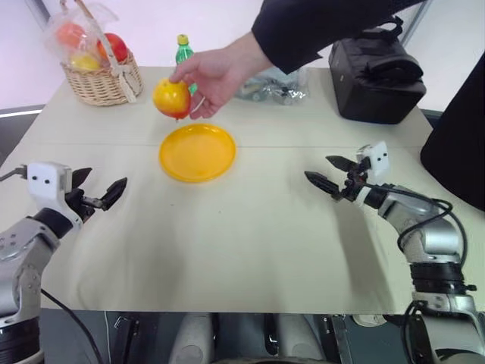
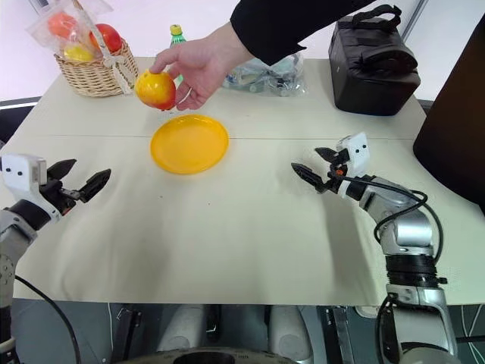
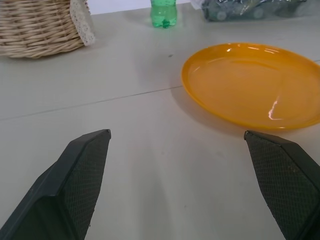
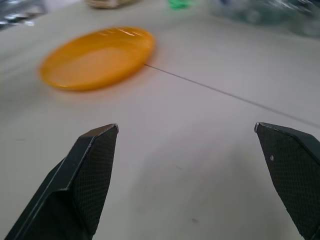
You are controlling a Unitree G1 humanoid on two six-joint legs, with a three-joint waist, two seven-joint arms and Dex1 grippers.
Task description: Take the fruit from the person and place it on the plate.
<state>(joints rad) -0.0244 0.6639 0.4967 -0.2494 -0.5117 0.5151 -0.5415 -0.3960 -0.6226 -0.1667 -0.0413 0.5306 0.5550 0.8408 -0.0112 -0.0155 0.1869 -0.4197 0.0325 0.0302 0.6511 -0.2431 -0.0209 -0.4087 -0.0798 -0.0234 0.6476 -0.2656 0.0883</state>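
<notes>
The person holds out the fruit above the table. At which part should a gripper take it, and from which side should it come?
Probably the fruit's lower, near half. The person's hand covers its top and far side with fingers, so the lower, near part is bare. Being round, it suits jaws across its widest middle, coming level from the robot's side, over the plate. Both the left gripper and right gripper are open.

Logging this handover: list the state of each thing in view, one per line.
Fruit: held in the person's hand, above the table.
Plate: empty, flat on the table.
Left gripper: open, empty.
Right gripper: open, empty.
Basket: upright, holding wrapped fruit.
Bottle: upright, capped.
Black bag: closed.
</notes>
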